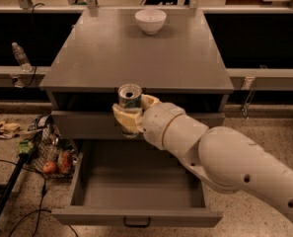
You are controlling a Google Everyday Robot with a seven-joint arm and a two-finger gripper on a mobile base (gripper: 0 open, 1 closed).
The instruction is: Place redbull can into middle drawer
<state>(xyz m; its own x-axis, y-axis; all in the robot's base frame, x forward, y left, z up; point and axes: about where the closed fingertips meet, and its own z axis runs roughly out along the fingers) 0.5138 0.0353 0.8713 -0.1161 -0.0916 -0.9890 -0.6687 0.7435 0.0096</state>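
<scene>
My gripper (129, 113) is shut on the redbull can (129, 97), a slim can with a silver top, and holds it upright in the air in front of the cabinet's front edge. The can hangs above the back part of the middle drawer (136, 184), which is pulled wide open and shows a bare grey floor and a small black handle on its front. My white arm reaches in from the lower right over the drawer's right side.
A white bowl (150, 20) stands at the back of the grey cabinet top (136, 53). The shut upper drawer (82, 125) is behind the can. A water bottle (20, 56) stands far left. A wire basket (50, 152) and cables lie on the floor at the left.
</scene>
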